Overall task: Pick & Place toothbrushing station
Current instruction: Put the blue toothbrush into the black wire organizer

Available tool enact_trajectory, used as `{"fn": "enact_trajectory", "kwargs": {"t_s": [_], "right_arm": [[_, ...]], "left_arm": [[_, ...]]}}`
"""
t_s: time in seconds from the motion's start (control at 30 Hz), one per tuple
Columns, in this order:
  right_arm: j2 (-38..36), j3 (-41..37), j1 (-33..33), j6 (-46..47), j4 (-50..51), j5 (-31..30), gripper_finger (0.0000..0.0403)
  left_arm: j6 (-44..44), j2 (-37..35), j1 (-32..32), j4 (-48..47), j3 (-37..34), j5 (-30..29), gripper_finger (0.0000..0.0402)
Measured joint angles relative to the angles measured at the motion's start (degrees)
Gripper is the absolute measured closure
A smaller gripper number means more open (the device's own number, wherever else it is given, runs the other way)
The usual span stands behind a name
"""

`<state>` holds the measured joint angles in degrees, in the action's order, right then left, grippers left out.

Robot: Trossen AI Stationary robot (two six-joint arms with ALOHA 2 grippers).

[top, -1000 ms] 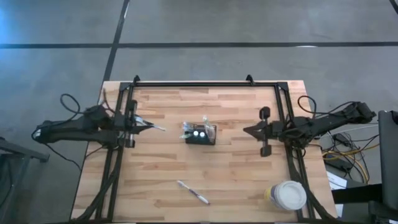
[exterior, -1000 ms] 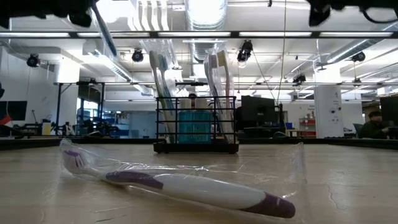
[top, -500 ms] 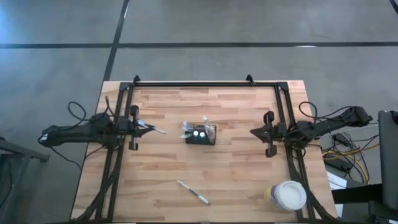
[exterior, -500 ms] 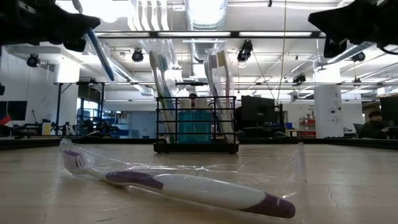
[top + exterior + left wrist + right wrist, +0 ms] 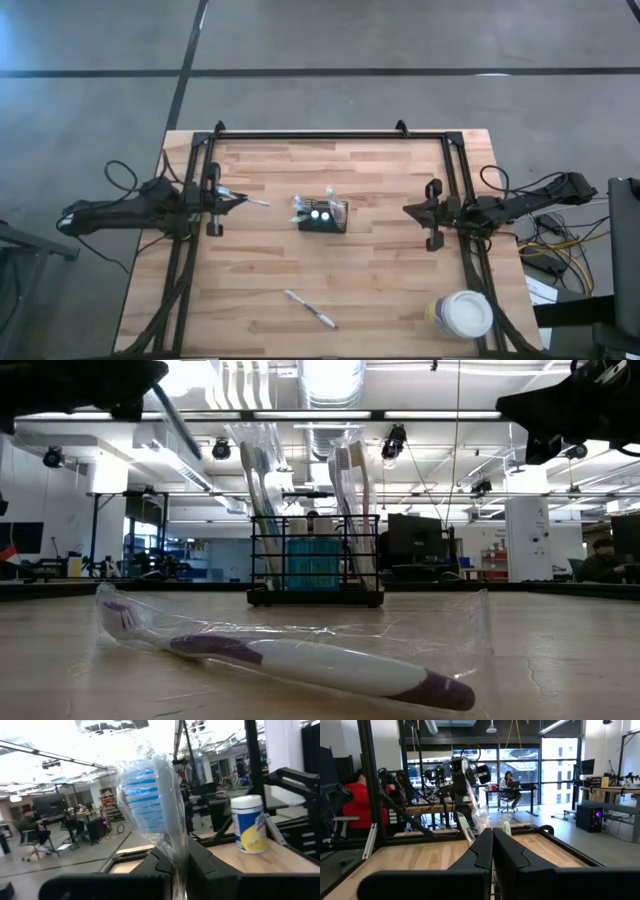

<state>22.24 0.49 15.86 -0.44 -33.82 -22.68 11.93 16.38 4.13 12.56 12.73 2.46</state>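
Two grippers up off the table, one loaded and one idle. Left gripper (image 5: 222,194) at the left edge of the table (image 5: 380,290), fingers pinched shut on a wrapped blue toothbrush (image 5: 152,802), gripped high on the handle so that the bristled head stands clear above the fingers. Held aloft rather than set down, with the brush pointing toward the middle of the table, probably so as to be carried across and dropped upright into a compartment. Right gripper (image 5: 412,210) at the right edge, fingers pressed together on nothing, parked clear of the middle, most likely to leave the other arm room.

Farther in, at mid-table and well apart from both grippers: the toothbrushing station (image 5: 322,215), a black wire caddy standing upright. Already loaded with wrapped brushes (image 5: 262,500) leaning in the outer compartments, handles down and heads up, and a blue cup (image 5: 313,563) between them.

Nearer the front edge, flat on the wood: a purple-and-white toothbrush (image 5: 300,660) in clear wrap, apparently still to be picked. At the front right corner, a round white-lidded tub (image 5: 462,313), off to the side and out of the way.
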Motion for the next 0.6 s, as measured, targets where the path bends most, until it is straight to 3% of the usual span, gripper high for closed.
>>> {"fn": "enact_trajectory", "kwargs": {"t_s": [0.3,0.6], "right_arm": [[0.09,0.0,0.0,-0.73,0.03,0.01,0.0394],[0.09,0.02,0.0,-0.78,0.55,0.07,0.0394]], "left_arm": [[6.31,19.2,3.02,2.51,14.64,6.69,0.0385],[7.99,38.99,11.71,-0.09,31.51,25.32,0.0385]]}}
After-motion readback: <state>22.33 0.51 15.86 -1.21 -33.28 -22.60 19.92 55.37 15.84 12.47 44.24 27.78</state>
